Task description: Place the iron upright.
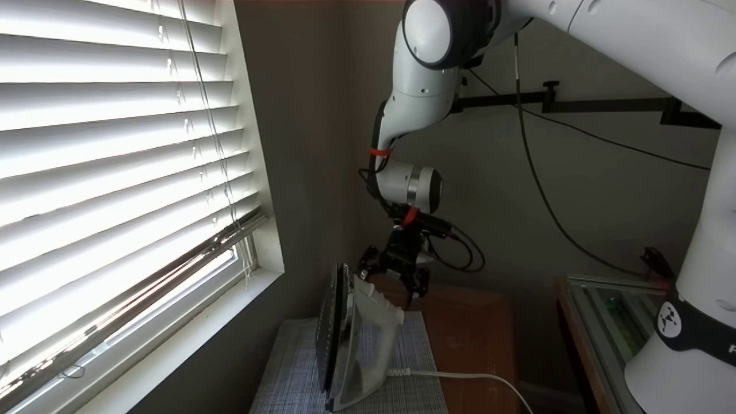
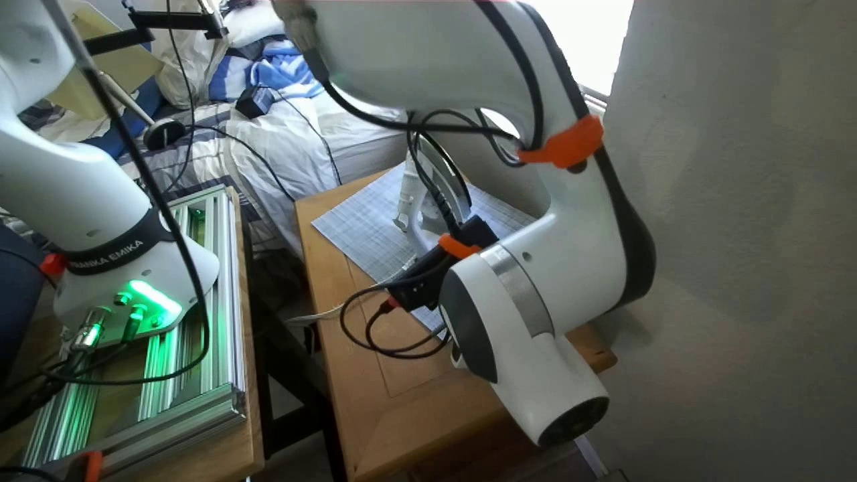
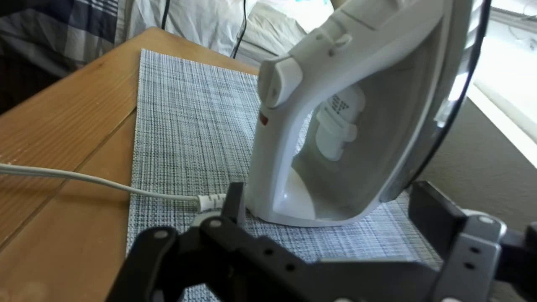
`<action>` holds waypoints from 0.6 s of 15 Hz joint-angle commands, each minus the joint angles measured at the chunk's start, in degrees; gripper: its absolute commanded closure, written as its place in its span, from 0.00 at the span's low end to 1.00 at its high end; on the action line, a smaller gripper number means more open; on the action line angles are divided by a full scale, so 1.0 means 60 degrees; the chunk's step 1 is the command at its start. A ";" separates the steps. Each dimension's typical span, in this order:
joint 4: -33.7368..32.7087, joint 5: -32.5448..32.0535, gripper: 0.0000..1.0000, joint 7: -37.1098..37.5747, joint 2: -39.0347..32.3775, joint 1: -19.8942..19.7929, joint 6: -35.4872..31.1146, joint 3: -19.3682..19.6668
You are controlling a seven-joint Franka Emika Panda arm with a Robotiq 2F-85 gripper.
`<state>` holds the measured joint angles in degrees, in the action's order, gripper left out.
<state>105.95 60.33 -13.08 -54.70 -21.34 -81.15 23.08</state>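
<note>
Woven mat (image 3: 180, 109) bears the upright iron (image 3: 386, 126) (nose up).

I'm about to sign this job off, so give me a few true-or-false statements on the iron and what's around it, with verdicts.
1. The iron stands on end on a woven mat. True.
2. The iron lies flat, ironing face down. False: its soleplate stands steeply.
3. A white cord leads from the iron past the mat's edge. True.
4. The iron is being gripped. False: the gripper is open and holds nothing.
5. The mat lies directly on a bed. False: it lies on a wooden table.
</note>
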 commanded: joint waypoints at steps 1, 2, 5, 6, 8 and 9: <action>0.1598 -0.0476 0.00 -0.0112 0.2132 0.0494 -0.1376 0.0189; 0.1844 -0.0636 0.00 -0.0038 0.2542 0.0580 -0.1683 0.0225; 0.2620 -0.1108 0.00 0.0143 0.3862 0.0757 -0.2655 0.0256; 0.2892 -0.1215 0.00 0.0172 0.4289 0.0798 -0.3070 0.0246; 0.3398 -0.1426 0.00 0.0187 0.5114 0.0800 -0.3793 0.0170; 0.3619 -0.1539 0.00 0.0218 0.5471 0.0804 -0.4176 0.0136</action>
<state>120.59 53.92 -12.85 -30.87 -17.02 -99.19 24.30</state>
